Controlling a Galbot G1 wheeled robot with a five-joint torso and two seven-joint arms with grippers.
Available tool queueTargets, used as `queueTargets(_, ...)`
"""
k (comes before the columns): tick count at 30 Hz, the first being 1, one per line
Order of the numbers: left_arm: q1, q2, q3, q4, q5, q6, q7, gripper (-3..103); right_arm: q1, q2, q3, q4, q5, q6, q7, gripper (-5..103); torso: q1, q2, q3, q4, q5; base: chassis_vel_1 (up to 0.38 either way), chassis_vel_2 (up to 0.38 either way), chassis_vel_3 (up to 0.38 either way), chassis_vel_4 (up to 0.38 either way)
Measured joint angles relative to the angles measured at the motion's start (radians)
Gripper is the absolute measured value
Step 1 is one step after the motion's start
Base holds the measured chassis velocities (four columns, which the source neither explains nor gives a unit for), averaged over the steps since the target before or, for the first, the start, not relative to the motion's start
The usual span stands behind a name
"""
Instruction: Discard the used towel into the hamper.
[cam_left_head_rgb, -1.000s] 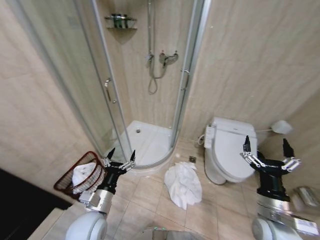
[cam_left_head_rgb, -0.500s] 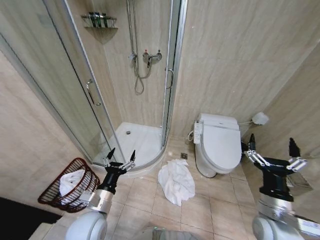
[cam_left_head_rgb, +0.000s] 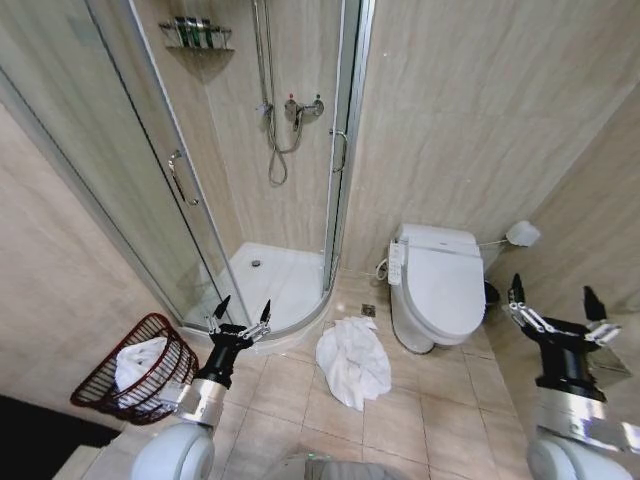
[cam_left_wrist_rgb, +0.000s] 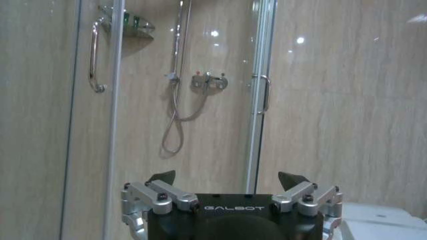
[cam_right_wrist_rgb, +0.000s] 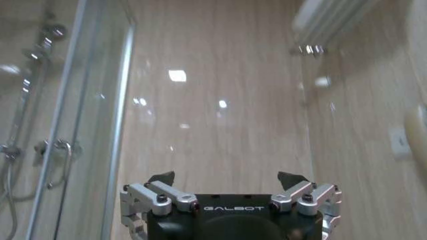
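- Approach step: my left gripper (cam_left_head_rgb: 240, 314) and right gripper (cam_left_head_rgb: 556, 308) both spread empty.
- Towel (cam_left_head_rgb: 352, 360) lies right of hamper (cam_left_head_rgb: 110, 382) (already holding cloth); next needs reaching down.

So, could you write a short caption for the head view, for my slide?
A white towel lies on the bathroom floor between the hamper and the toilet; the left gripper and right gripper are open and empty.

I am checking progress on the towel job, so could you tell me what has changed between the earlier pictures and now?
Mostly the head camera shifted, sliding the whole bathroom across the picture. The right gripper sits slightly lower and farther right. The left gripper stays raised and open. Nothing was grasped or released: the towel remains on the floor, between hamper and toilet.
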Motion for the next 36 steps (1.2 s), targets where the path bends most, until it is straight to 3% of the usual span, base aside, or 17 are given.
queueTargets(6,0.000,0.000,0.000,0.000,0.000,0.000,0.000,100,-0.013,-0.006,-0.040,-0.003,0.052,-0.062,0.029,100,-0.012,-0.025,-0.014,-0.0001,-0.0004,0.000,0.000,0.000,0.000)
queueTargets(10,0.000,0.000,0.000,0.000,0.000,0.000,0.000,100,-0.008,0.009,-0.147,-0.045,0.094,-0.080,-0.005,100,-0.024,-0.054,-0.030,0.0002,-0.0002,0.000,0.000,0.000,0.000)
queueTargets(17,0.000,0.000,0.000,0.000,0.000,0.000,0.000,100,-0.029,0.076,-0.238,-0.102,0.014,-0.048,-0.075,100,-0.041,-0.090,-0.049,0.0001,-0.0001,0.000,0.000,0.000,0.000)
queueTargets(26,0.000,0.000,0.000,0.000,0.000,0.000,0.000,100,0.015,0.105,-0.264,-0.224,0.034,-0.039,-0.138,100,-0.058,-0.130,-0.072,0.0000,-0.0002,0.000,0.000,0.000,0.000)
queueTargets(29,0.000,0.000,0.000,0.000,0.000,0.000,0.000,100,0.045,0.105,-0.276,-0.272,0.033,-0.038,-0.117,100,-0.064,-0.142,-0.078,0.0000,-0.0001,0.000,0.000,0.000,0.000)
queueTargets(31,0.000,0.000,0.000,0.000,0.000,0.000,0.000,100,0.077,0.105,-0.300,-0.314,0.009,-0.008,-0.040,100,-0.070,-0.156,-0.086,0.0001,0.0000,0.000,0.000,0.000,0.000)
queueTargets(36,0.000,0.000,0.000,0.000,0.000,0.000,0.000,100,0.116,0.105,-0.336,-0.333,-0.052,0.002,0.055,100,-0.081,-0.180,-0.099,0.0001,0.0000,0.000,0.000,0.000,0.000)
